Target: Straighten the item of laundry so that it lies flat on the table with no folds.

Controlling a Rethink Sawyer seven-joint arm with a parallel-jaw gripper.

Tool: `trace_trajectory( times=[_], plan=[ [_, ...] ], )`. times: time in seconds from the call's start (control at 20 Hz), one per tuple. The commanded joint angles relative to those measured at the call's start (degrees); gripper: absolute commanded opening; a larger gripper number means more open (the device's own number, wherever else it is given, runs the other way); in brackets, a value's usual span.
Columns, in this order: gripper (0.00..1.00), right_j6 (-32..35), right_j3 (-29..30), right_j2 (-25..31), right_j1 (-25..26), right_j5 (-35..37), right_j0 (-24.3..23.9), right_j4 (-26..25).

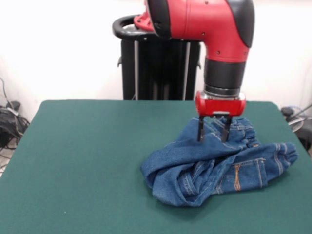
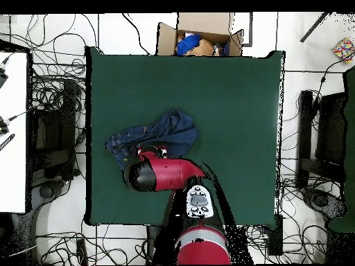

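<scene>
Clearly, the jeans (image 1: 219, 163) are still bunched and folded toward one side edge of the table (image 1: 87, 161). The gripper (image 1: 212, 132) is held over the waistband with jaws parted, empty. A grasp and outward pull seem needed next.

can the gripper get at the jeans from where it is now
Probably yes: the gripper hangs right over the bunched jeans, fingers apart and tips at the cloth near the waistband, with nothing between them on the table.

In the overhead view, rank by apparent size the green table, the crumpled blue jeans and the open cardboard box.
1. Dark green felt-topped table
2. Crumpled blue denim jeans, partly hidden by the arm
3. Open cardboard box, cropped and lower than the tabletop, so its rank against the jeans is unsure.
</scene>
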Motion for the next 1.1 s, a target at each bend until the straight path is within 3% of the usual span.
trace_trajectory(
  times=[0.05, 0.3, 0.6, 1.1],
  plan=[
    [1.0, 9.6, 3.5, 1.5, -2.5, 4.3, 4.0, 1.2],
    [1.0, 9.8, 4.1, 1.4, -2.6, 4.3, 4.6, 1.8],
    [1.0, 8.7, 1.1, 1.6, 2.4, 1.0, 3.2, 0.8],
    [1.0, 7.8, -0.4, 1.9, 3.6, 1.2, 2.2, 0.5]
  ],
)
